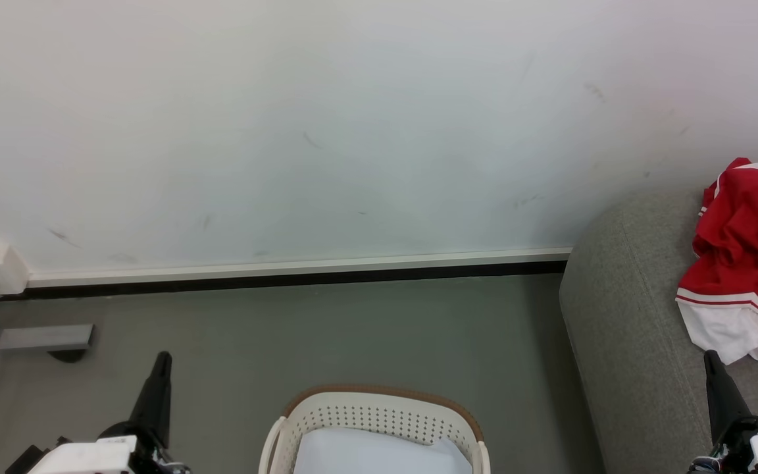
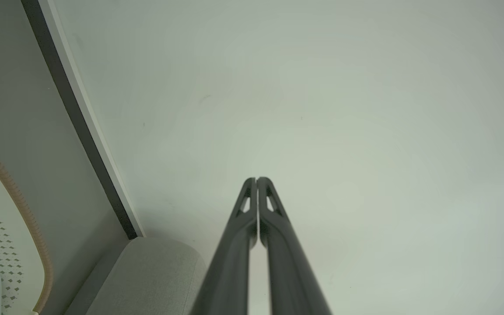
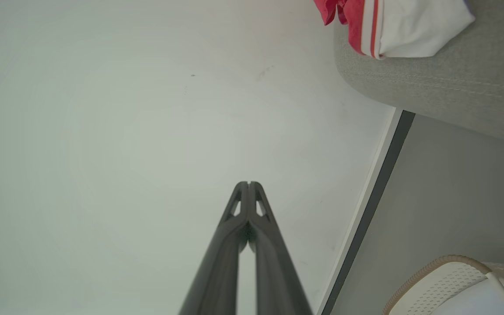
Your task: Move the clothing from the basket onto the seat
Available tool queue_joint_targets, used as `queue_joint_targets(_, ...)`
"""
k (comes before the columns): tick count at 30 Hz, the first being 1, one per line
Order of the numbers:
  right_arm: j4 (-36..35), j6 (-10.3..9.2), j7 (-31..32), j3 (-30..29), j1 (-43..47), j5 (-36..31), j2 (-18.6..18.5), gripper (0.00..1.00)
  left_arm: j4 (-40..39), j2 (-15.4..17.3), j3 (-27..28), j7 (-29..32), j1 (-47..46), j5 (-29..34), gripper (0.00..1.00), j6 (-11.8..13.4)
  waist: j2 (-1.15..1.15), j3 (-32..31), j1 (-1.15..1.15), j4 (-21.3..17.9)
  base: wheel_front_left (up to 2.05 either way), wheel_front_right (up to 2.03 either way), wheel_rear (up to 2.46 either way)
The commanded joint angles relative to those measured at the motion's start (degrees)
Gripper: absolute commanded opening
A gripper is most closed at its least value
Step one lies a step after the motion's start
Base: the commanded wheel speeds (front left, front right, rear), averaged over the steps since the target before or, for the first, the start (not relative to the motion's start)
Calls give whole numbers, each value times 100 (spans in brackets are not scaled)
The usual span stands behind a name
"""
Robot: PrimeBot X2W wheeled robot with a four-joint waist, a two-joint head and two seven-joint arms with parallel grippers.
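Soft, crumpled red clothing (image 1: 744,257) with white striped panels lies on the rounded grey woven seat (image 1: 622,342), just beyond the right gripper (image 1: 710,357). The oval, perforated cream basket (image 1: 379,415) sits between it and the left gripper (image 1: 163,357). Both pairs of dark fingers are pressed together, empty, pointing at a scuffed white wall (image 1: 353,131) above grey floor (image 1: 287,329).
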Motion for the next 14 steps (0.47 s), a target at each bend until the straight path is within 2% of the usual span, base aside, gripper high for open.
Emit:
queue_joint_targets(1,-23,-12,17,-20,-69,9,-43,0,-16,12,8,24,-41,-83,0,-22,0,0,0,0,0,0,0)
queue_joint_targets(14,-24,-12,17,-20,-69,9,-43,0,-16,12,7,23,-41,-84,0,-22,0,0,0,0,0,0,0)
